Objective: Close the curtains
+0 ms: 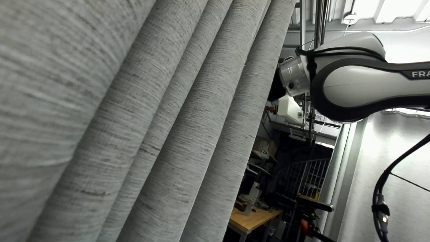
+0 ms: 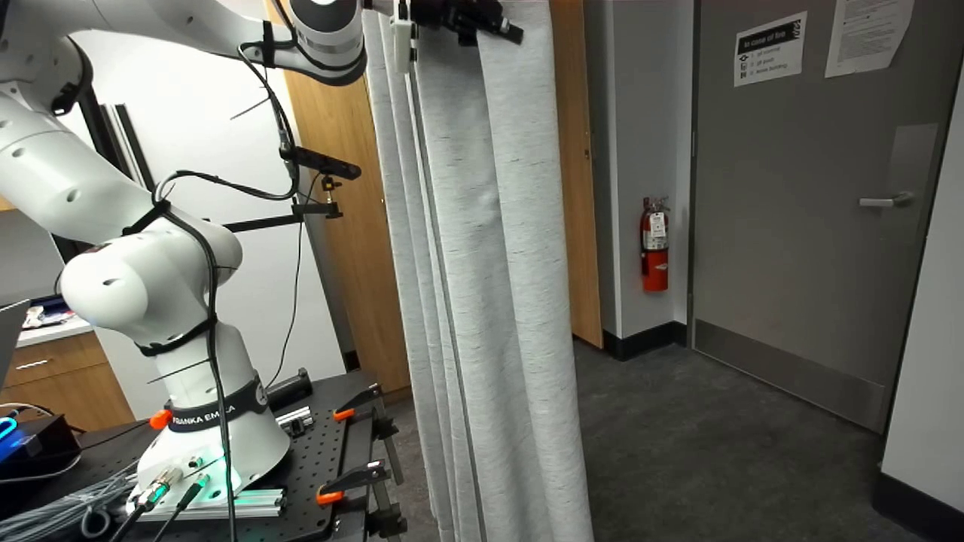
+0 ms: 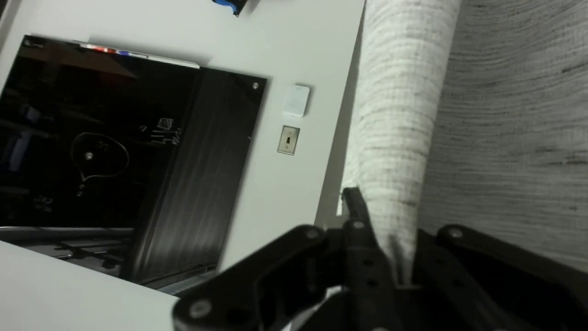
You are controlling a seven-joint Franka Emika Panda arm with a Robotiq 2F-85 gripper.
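A grey woven curtain (image 1: pixel 168 117) hangs in deep vertical folds and fills much of an exterior view. It also hangs gathered beside the arm in an exterior view (image 2: pixel 520 263). My gripper (image 2: pixel 489 26) is at the top of that picture, at the curtain's folds. In the wrist view, a pale fold of the curtain (image 3: pixel 399 115) runs down between the fingers of my gripper (image 3: pixel 388 225) and is pinched narrow there. The left finger lies along the fold's left edge. The right finger is partly hidden behind the fabric.
The arm's base stands on a black perforated table (image 2: pixel 316 452) with clamps (image 2: pixel 354 482) at its edge. A camera on a bracket (image 2: pixel 324 162) juts out near the curtain. A wooden panel (image 2: pixel 331 226) stands behind it. A door (image 2: pixel 798 226) and fire extinguisher (image 2: pixel 654 245) are beyond.
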